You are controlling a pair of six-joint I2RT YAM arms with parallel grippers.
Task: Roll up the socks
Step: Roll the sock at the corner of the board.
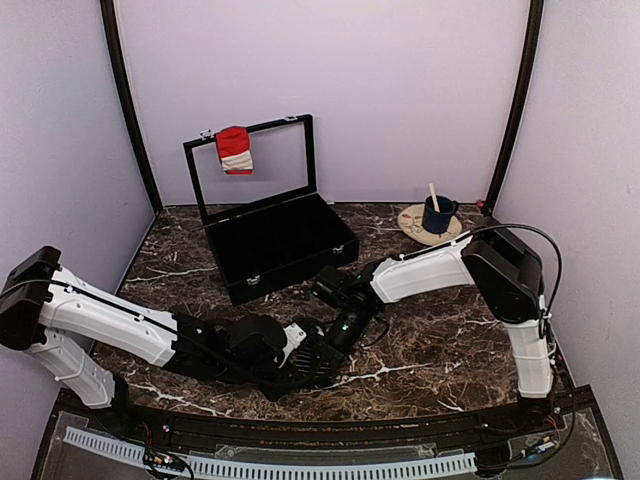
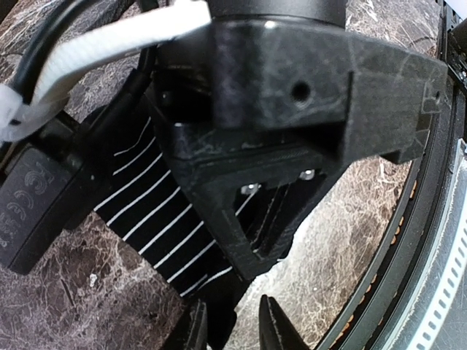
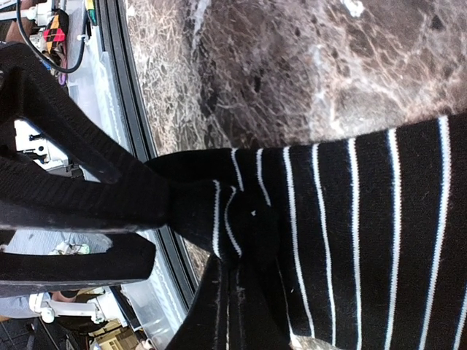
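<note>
Roll barely begun: black striped sock [image 3: 350,240] lies flat in front of black case [image 1: 280,245], one end bunched. Jaws of right gripper [image 3: 164,211] pinch that bunch; jaws of left gripper [image 2: 233,332] half-spread, maybe on fabric, can't tell. On the case lid hangs red sock [image 1: 235,150], unrolled.

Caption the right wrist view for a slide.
Right gripper shut on a bunched fold of the black white-striped sock on the marble table.

Dark marble table [image 1: 440,340] carrying a case [image 1: 285,245], a plate [image 1: 412,222] and a sock [image 3: 365,240].
The open black case is sitting towards the far left, the round plate is lying at the far right, and the black, white-striped sock is lying near the front edge.
</note>
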